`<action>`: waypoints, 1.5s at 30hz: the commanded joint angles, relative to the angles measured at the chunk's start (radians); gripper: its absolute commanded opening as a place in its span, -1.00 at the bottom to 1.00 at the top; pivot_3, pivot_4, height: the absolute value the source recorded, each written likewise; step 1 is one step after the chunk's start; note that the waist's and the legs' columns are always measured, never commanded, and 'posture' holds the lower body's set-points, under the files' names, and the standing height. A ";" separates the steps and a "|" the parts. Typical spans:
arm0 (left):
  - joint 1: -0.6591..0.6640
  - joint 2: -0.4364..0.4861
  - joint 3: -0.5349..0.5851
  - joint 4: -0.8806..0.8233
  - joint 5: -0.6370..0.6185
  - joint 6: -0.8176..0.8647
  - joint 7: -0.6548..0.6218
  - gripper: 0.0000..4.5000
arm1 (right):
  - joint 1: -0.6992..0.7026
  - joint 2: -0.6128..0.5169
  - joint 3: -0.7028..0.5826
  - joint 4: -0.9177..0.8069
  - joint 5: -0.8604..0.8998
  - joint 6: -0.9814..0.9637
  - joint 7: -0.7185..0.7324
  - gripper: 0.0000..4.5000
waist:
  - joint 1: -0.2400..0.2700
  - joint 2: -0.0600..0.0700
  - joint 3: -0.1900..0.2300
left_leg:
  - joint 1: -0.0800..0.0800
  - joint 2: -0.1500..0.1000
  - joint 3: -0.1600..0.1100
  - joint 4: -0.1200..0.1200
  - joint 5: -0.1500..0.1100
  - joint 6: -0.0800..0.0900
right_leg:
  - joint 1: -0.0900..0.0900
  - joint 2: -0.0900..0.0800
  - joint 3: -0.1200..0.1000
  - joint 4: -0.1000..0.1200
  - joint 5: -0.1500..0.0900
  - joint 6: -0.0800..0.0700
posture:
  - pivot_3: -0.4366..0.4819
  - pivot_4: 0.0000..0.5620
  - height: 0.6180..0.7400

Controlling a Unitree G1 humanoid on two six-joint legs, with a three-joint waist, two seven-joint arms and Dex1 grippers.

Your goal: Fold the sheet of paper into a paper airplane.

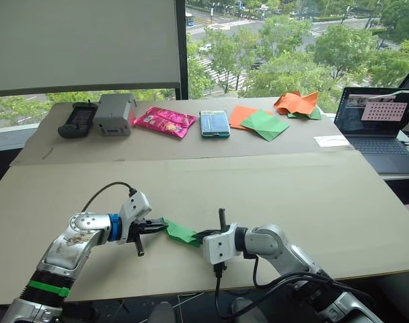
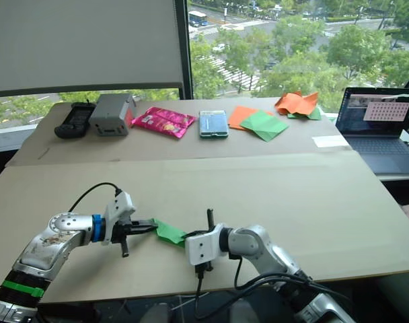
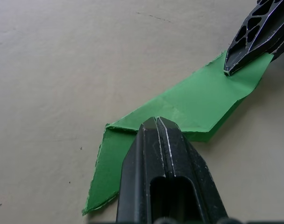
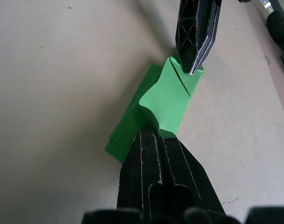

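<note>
The paper airplane (image 1: 180, 233), already a small layered green wedge, is held just above the near part of the worktop (image 1: 312, 202), stretched between the two grippers. The jaws of the left gripper (image 1: 155, 227) are closed on one end of it, and the jaws of the right gripper (image 1: 200, 236) are closed on the opposite end. The task is judged to be near its end, with a last crease or wing being set. For this step, both pinches should be kept firm while the paper is kept lightly taut, not pulled hard, since the torn-looking edges could rip. The layers should be kept aligned along the existing crease lines, so that no flap slips out.
</note>
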 commanded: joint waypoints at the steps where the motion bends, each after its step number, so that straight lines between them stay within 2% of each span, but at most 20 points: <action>1: -0.005 -0.002 -0.003 -0.002 0.013 -0.022 -0.010 -1.00 | 0.008 -0.002 0.002 -0.027 -0.003 0.010 0.010 -0.86 | 0.000 0.000 0.000 | 0.000 0.000 0.000 0.000 0.000 0.000 | 0.000 0.000 0.000 0.000 0.000 0.000 | -0.05 -0.47 0.64; 3: -0.008 -0.003 -0.001 -0.004 0.011 -0.020 -0.011 -1.00 | 0.008 -0.001 -0.004 -0.040 0.009 0.024 0.018 -0.62 | 0.000 0.000 0.000 | 0.000 0.000 0.000 0.000 0.000 0.000 | 0.000 0.000 0.000 0.000 0.000 0.000 | -0.05 -0.47 0.64; 9: -0.006 -0.002 -0.002 -0.004 0.013 -0.020 -0.015 -1.00 | 0.031 -0.021 -0.032 -0.128 0.072 0.108 0.075 0.29 | 0.002 0.000 0.000 | 0.000 0.000 0.000 0.000 0.000 0.000 | 0.000 0.000 0.000 0.000 0.000 0.000 | -0.05 -0.47 0.64; 15: -0.002 -0.009 -0.016 0.004 0.028 -0.031 -0.010 -1.00 | 0.043 -0.007 -0.124 -0.250 0.280 0.284 0.149 0.29 | 0.004 0.000 0.000 | 0.000 0.000 0.000 0.000 0.000 0.000 | 0.000 0.000 0.000 0.000 0.000 0.000 | -0.05 -0.47 0.64; 19: -0.014 -0.019 -0.029 0.016 0.055 -0.047 0.000 -1.00 | 0.004 0.081 -0.215 -0.254 0.444 0.484 0.127 0.29 | 0.005 0.000 0.000 | 0.000 0.000 0.000 0.000 0.000 -0.001 | 0.000 0.000 0.000 0.000 0.000 0.000 | -0.05 -0.47 0.64; 20: -0.015 -0.017 -0.031 0.016 0.058 -0.049 -0.003 -1.00 | -0.014 0.103 -0.223 -0.237 0.444 0.513 0.104 0.07 | 0.005 0.000 0.000 | -0.001 0.000 0.000 0.000 0.000 -0.001 | 0.000 0.000 0.000 0.000 0.000 0.000 | -0.05 -0.47 0.64; 21: -0.014 -0.015 -0.033 0.017 0.062 -0.053 -0.005 -1.00 | -0.034 0.122 -0.219 -0.214 0.435 0.536 0.087 -0.03 | 0.005 0.000 0.000 | -0.001 0.000 0.000 0.000 0.000 -0.001 | 0.000 0.000 0.000 0.000 0.000 0.000 | -0.05 -0.47 0.64; 22: -0.013 -0.014 -0.034 0.018 0.065 -0.055 -0.006 -1.00 | -0.053 0.138 -0.207 -0.187 0.416 0.563 0.066 -0.23 | 0.005 0.001 0.000 | 0.000 0.000 0.000 0.000 0.000 -0.001 | 0.000 0.000 0.000 0.000 0.000 0.000 | -0.05 -0.47 0.64; 27: -0.004 -0.014 -0.034 0.023 0.073 -0.061 -0.009 -1.00 | -0.103 0.194 -0.114 -0.053 0.336 0.595 0.011 -0.95 | 0.005 0.001 0.000 | -0.001 0.000 0.000 0.000 0.000 0.000 | 0.000 0.000 0.000 0.001 0.000 0.000 | -0.05 -0.47 0.64; 31: -0.002 -0.012 -0.037 0.025 0.082 -0.062 -0.009 -1.00 | -0.108 0.215 -0.060 -0.003 0.306 0.604 0.005 -0.98 | 0.005 0.002 0.000 | -0.001 0.000 0.000 0.000 0.002 0.003 | 0.000 0.000 0.000 0.001 0.000 0.000 | -0.05 -0.47 0.64; 45: 0.005 -0.021 -0.047 0.029 0.094 -0.067 -0.002 -1.00 | -0.113 0.217 -0.013 0.049 0.266 0.685 0.000 -0.98 | 0.002 0.004 -0.002 | 0.000 0.000 0.000 0.000 0.001 0.001 | 0.000 0.000 0.000 0.002 0.000 0.000 | -0.05 -0.47 0.64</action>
